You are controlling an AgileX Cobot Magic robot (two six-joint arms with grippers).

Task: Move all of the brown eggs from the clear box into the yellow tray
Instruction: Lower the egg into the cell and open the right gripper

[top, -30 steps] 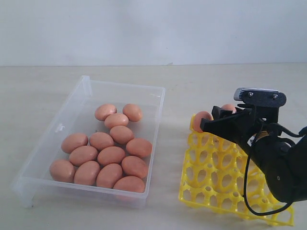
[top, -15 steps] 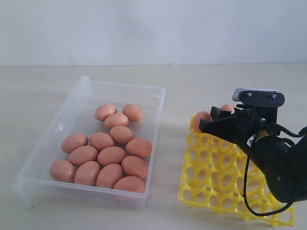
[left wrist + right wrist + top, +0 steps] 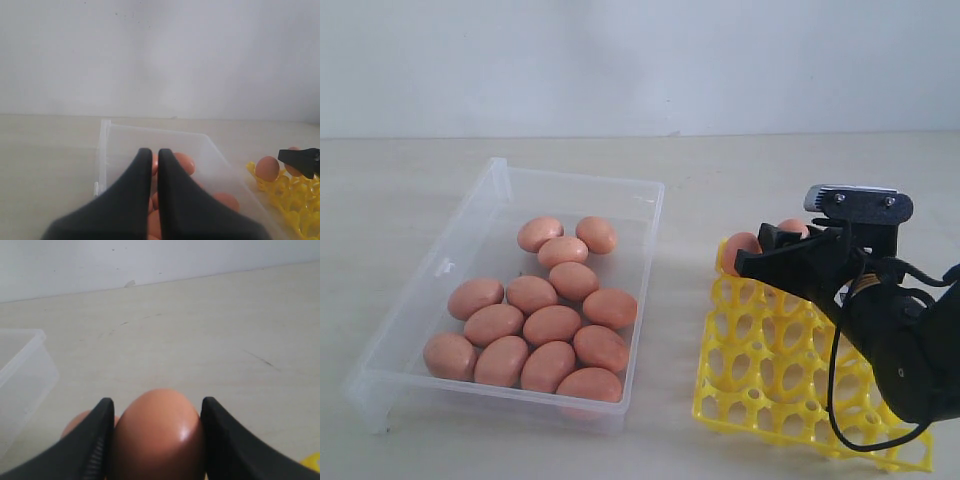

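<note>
Presently, one brown egg [image 3: 160, 440] pinched by right gripper [image 3: 156, 401] over yellow tray [image 3: 760, 390] back row. Fourteen brown eggs [image 3: 552, 324] seen lying in clear box [image 3: 500, 180]. Left gripper [image 3: 155, 153] pressed together, holding nothing.

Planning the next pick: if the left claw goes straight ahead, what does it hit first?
Probably the white wall at the back, beyond the clear box; depth is unclear.

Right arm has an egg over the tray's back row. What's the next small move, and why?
Probably open the right gripper to release the brown egg into the yellow tray. The jaws clamp it low at the back row, beside an egg already placed; whether it is fully seated is unclear.
</note>
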